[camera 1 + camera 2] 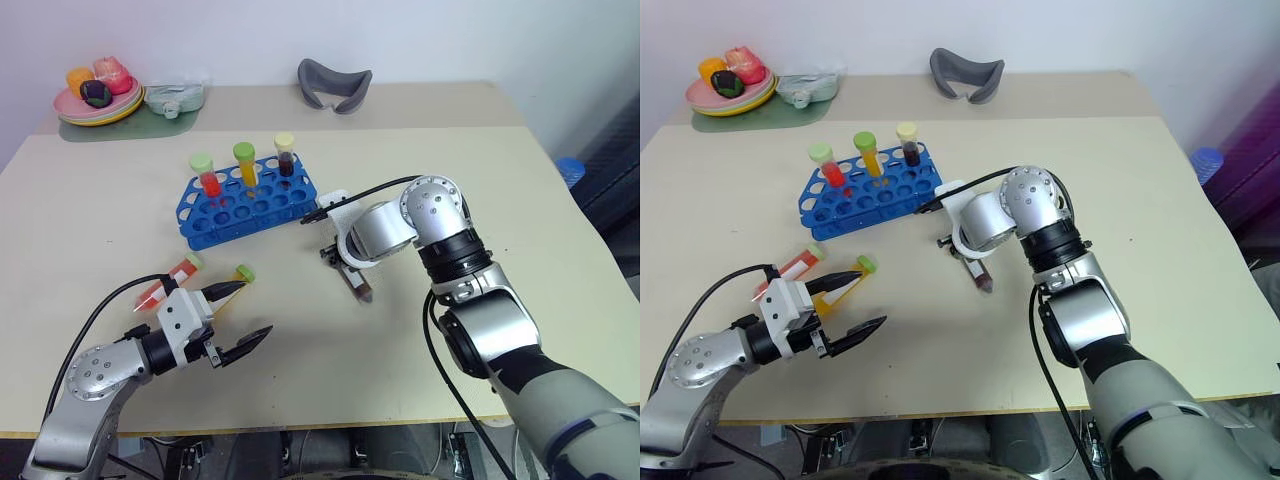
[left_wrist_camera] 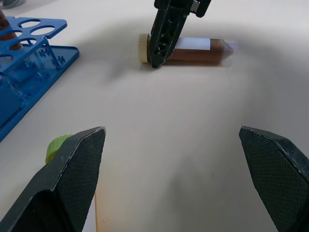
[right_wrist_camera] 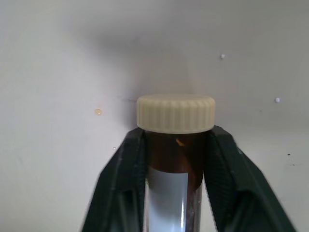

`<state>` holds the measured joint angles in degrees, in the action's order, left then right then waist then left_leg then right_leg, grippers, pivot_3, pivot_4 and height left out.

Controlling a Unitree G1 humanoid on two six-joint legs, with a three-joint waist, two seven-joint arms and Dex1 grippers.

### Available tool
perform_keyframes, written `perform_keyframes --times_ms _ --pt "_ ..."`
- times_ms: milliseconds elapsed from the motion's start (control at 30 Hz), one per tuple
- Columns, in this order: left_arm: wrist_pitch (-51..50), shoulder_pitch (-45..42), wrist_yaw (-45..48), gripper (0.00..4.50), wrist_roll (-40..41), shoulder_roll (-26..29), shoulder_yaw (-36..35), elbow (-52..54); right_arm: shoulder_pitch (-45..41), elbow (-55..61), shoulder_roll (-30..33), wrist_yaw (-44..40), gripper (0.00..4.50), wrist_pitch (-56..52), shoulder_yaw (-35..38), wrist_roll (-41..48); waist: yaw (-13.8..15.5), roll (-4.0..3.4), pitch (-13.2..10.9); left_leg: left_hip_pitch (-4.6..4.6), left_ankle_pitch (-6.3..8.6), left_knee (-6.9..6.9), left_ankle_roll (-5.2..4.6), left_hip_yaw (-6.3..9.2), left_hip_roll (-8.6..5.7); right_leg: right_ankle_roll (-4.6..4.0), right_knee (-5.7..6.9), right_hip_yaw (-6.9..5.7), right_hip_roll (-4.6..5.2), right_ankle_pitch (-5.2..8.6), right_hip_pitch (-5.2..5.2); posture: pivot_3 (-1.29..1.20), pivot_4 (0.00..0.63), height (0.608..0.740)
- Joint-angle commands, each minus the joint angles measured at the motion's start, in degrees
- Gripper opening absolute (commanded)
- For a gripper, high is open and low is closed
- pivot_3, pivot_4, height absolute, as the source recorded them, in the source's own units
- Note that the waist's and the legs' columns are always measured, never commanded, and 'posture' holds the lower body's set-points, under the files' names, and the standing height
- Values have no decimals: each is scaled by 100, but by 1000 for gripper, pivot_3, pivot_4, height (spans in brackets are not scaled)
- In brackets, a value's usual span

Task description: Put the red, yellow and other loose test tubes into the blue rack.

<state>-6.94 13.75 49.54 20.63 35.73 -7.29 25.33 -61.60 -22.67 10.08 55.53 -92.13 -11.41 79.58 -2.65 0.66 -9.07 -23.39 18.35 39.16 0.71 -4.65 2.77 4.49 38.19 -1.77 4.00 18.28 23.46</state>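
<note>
The blue rack (image 1: 250, 200) stands left of centre and holds a red tube (image 1: 205, 172), a yellow tube (image 1: 245, 160) and a dark tube (image 1: 286, 152) upright. Right of the rack, a brown tube (image 2: 193, 50) with a cream cap (image 3: 175, 113) lies on the table. My right gripper (image 1: 345, 262) points down and is shut on it just below the cap. A loose red tube (image 1: 170, 280) and a loose yellow tube (image 1: 238, 280) with a green cap lie at the near left. My left gripper (image 1: 250, 315) hovers open beside them, holding nothing.
A plate of toy food (image 1: 95, 100) on a green mat and a pale teal object (image 1: 175, 98) sit at the back left. A grey curved piece (image 1: 335, 85) lies at the back centre. The table's front edge (image 1: 330, 425) runs close below both arms.
</note>
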Motion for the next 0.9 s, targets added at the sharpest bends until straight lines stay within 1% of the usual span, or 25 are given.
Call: perform_keyframes --times_ms 33,800,867,900 --pt "64 -1 -5 4500 8 43 -13 121 24 1 -83 97 1601 -37 109 121 -2 0 0 0 0 0 0 0 0 0 0 0 0 0 0 0 150 735" --pt "86 -80 23 4500 -19 53 -3 34 -2 106 -254 300 1601 -37 354 62 -7 -4 -3 -1 0 -4 0 0 0 0 -1 0 -1 0 3 0 150 735" --pt "88 -75 17 4500 -23 50 -5 45 -15 242 -225 260 1601 -37 332 -27 -7 -5 -3 -2 0 -4 0 0 0 0 -1 0 0 0 4 0 150 735" --pt "117 -78 -13 4500 -36 30 -22 49 -32 518 -202 111 1601 -37 325 -219 -5 -6 -4 -2 0 -4 0 0 0 0 -1 0 0 0 4 0 150 735"
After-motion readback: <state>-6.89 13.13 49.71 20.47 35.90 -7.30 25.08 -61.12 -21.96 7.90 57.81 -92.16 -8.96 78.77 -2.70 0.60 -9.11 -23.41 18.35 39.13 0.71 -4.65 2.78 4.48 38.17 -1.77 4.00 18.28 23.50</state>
